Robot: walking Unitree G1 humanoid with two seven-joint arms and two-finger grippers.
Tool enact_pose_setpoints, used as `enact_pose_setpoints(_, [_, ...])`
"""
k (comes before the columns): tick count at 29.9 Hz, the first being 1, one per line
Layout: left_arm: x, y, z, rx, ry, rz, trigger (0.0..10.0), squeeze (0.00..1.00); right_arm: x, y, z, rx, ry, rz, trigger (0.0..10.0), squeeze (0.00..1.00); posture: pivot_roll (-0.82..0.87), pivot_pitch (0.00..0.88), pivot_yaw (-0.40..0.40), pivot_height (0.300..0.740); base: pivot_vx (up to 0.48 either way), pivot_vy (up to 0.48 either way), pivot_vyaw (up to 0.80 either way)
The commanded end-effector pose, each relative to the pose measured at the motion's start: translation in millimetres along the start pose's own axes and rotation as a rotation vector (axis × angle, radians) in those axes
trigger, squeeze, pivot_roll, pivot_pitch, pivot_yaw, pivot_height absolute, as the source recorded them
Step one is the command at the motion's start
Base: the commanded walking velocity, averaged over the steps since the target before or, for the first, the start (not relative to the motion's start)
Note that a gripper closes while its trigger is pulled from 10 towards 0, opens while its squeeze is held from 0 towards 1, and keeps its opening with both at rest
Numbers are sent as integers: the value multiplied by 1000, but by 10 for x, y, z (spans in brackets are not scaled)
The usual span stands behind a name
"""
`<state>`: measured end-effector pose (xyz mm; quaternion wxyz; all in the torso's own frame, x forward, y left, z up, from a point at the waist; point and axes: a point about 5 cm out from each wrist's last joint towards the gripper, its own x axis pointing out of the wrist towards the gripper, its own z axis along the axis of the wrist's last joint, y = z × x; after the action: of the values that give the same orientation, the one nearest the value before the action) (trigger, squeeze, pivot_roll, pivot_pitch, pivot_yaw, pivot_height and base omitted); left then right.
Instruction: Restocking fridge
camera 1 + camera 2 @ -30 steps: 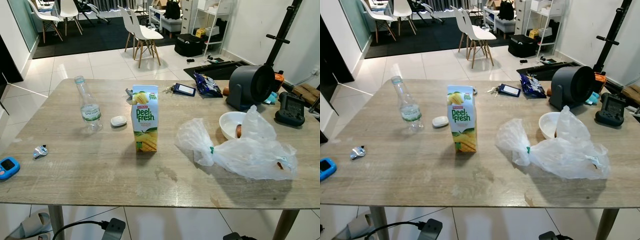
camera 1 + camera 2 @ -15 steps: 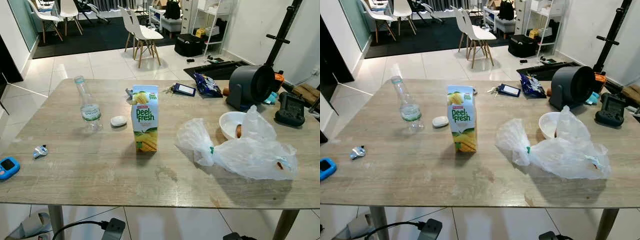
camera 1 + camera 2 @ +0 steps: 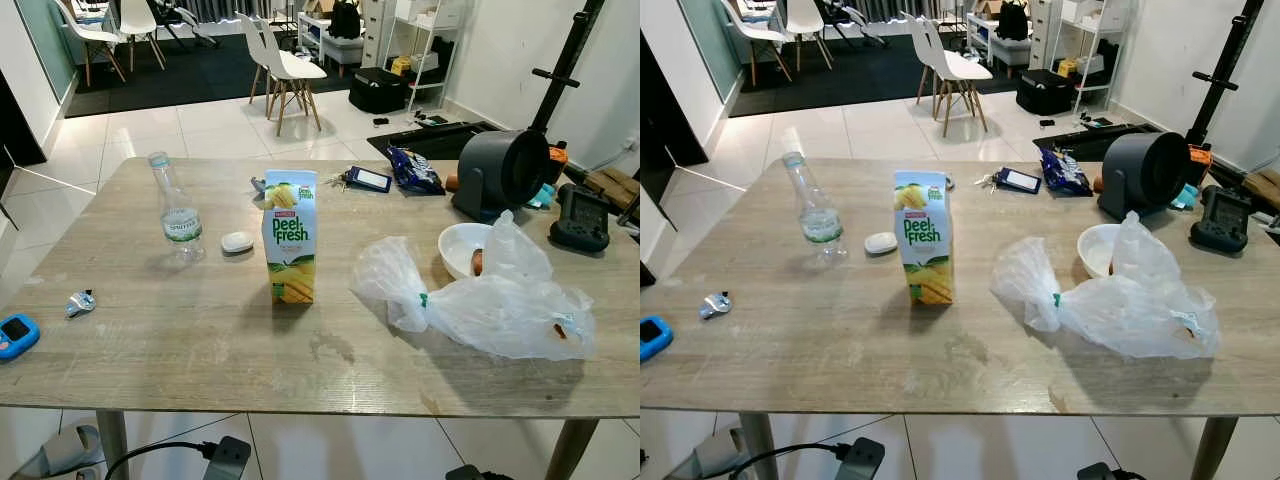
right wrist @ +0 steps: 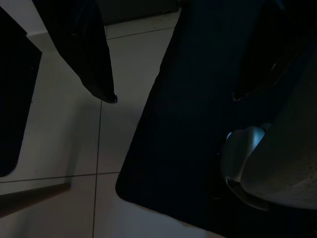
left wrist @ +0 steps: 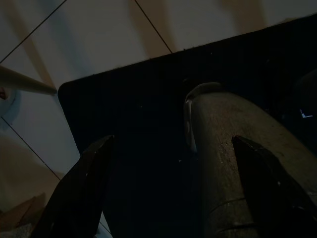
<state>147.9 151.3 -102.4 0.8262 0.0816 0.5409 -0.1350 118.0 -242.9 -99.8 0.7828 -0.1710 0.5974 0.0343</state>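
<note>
Juice carton (image 3: 290, 238) awaited on the table (image 3: 200, 340).
Both grippers, left (image 5: 168, 193) and right (image 4: 173, 74), are hung spread apart and empty below, nothing yet reached for.

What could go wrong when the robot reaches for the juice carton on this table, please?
The juice carton is tall and narrow, so a sideways nudge could topple it. The water bottle stands close on its left and might be knocked over by the left arm. The loose plastic bag on its right could snag the right gripper.
</note>
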Motion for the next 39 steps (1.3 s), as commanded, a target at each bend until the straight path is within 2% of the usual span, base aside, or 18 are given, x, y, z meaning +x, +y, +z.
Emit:
enact_pose_setpoints(1, [-13, 38, -92, 4, 36, 6, 10000, 0, 2, 25, -8, -12, 4, 5, 10000, 0, 52, 0, -16, 740, 0, 0, 0])
enact_pose_setpoints(39, [-16, 62, -84, -4, 35, 10, 10000, 0, 4, 42, 7, 1, 4, 16, 10000, 0, 43, 0, -11, 740, 0, 0, 0])
